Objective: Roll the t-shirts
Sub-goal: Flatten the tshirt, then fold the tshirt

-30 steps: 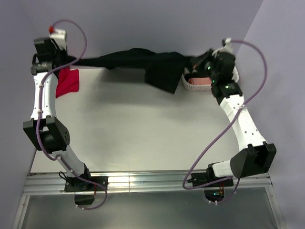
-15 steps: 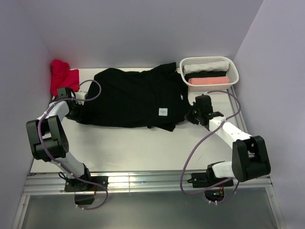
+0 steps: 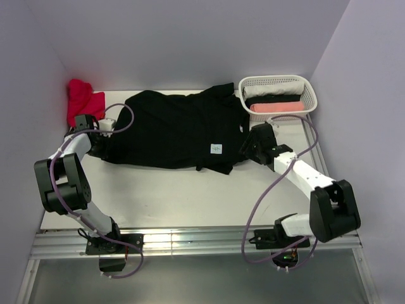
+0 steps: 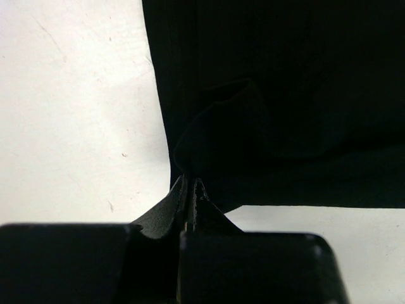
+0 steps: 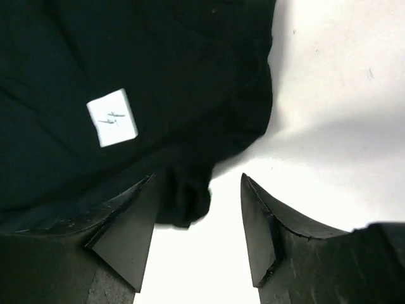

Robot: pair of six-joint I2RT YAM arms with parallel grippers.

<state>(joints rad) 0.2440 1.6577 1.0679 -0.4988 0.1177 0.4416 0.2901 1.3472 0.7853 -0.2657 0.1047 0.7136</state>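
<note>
A black t-shirt [image 3: 177,130] lies spread flat across the table, its small white label [image 3: 216,148] facing up. My left gripper [image 3: 102,140] is at the shirt's left edge, shut on a pinch of the black cloth [image 4: 215,126]; in the left wrist view the fingers [image 4: 190,185] meet on the fold. My right gripper [image 3: 242,153] is at the shirt's right end and stands open [image 5: 197,180]. A bunched corner of the shirt [image 5: 185,201] lies loose between its fingers, close to the left one, with the label [image 5: 112,117] beyond.
A red t-shirt [image 3: 82,101] is bunched at the back left corner. A white lattice basket [image 3: 307,92] at the back right holds rolled white, black and pink shirts. Walls close in at the back and on both sides. Bare tabletop [image 3: 190,196] lies in front of the shirt.
The shirt, held stretched in the air at the back a second ago, now lies flat on the table. The right gripper has opened and let go of its end.
</note>
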